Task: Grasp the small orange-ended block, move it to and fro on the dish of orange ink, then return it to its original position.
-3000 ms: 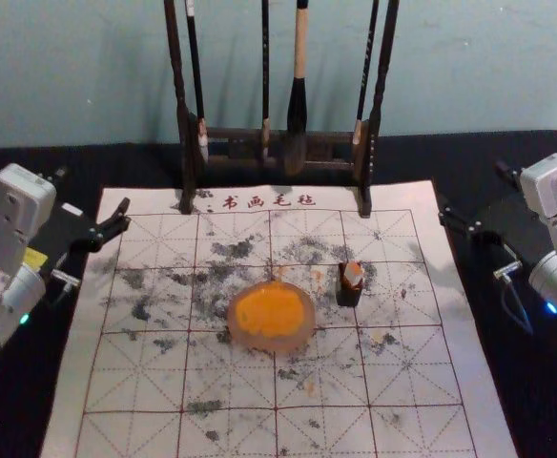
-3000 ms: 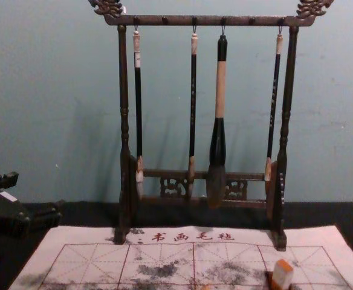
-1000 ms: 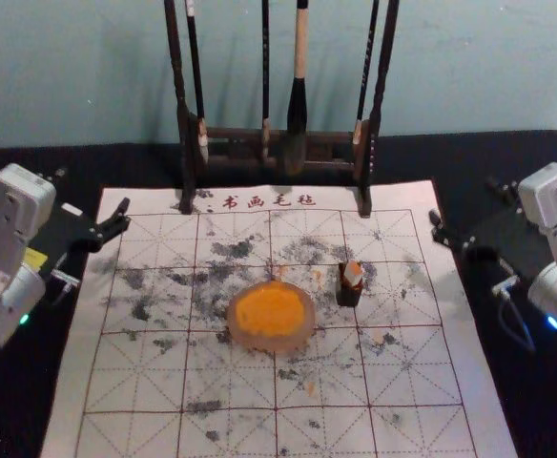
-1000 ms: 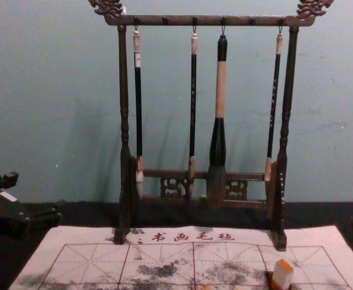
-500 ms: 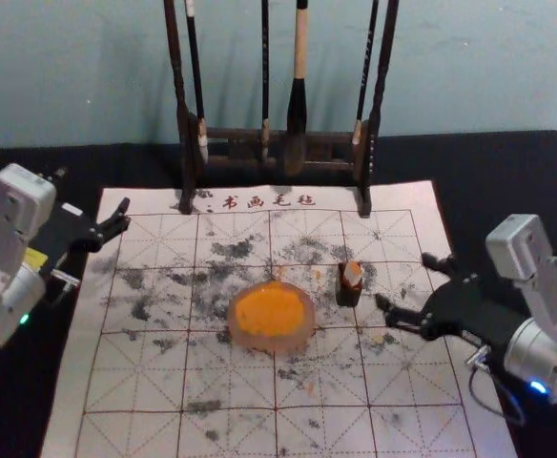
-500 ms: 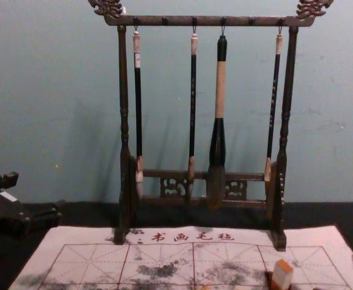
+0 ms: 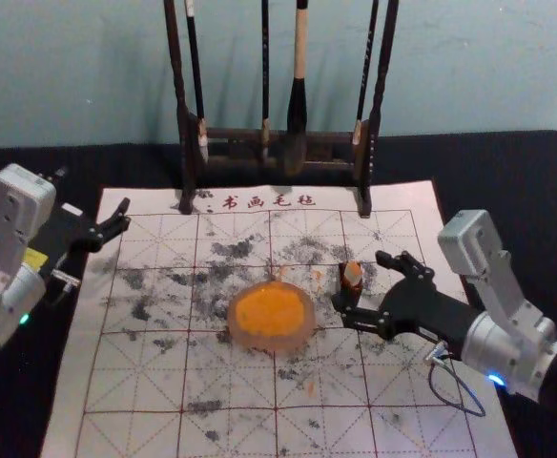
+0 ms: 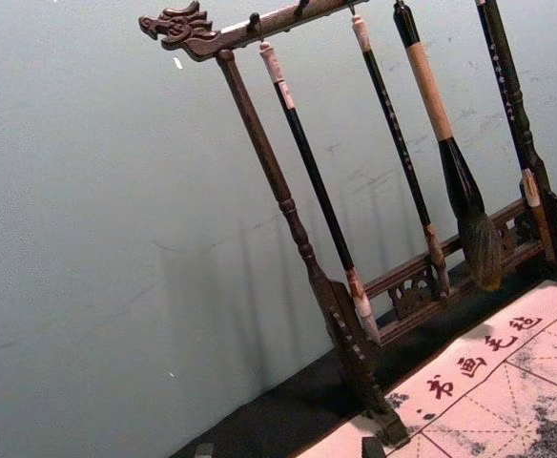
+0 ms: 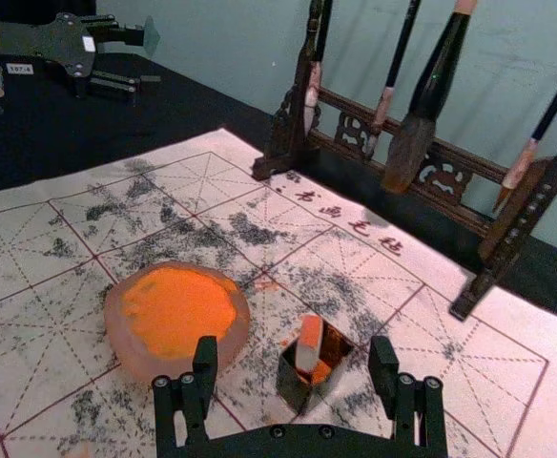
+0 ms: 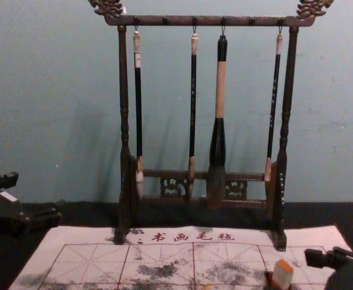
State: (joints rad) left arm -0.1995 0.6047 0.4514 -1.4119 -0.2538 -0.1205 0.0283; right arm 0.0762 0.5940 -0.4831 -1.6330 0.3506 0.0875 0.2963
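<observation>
mat [image 7: 231, 434]: red characters [image 7: 269, 201] "书画毛毡" | brush handles [image 10: 193, 90]: tiny script, illegible | left pincer [image 7: 94, 193]: white label [image 9: 19, 69], print unclear

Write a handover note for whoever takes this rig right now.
Left pincer: open, parked by the sheet's left edge.
Right pincer: open, close to the block, not gripping.
Block: leaning in its dark holder, right of the ink dish.
Done: reach to the block, nearly complete by the look of it.
Left: grasp it, move it to and fro on the orange ink, return it.
</observation>
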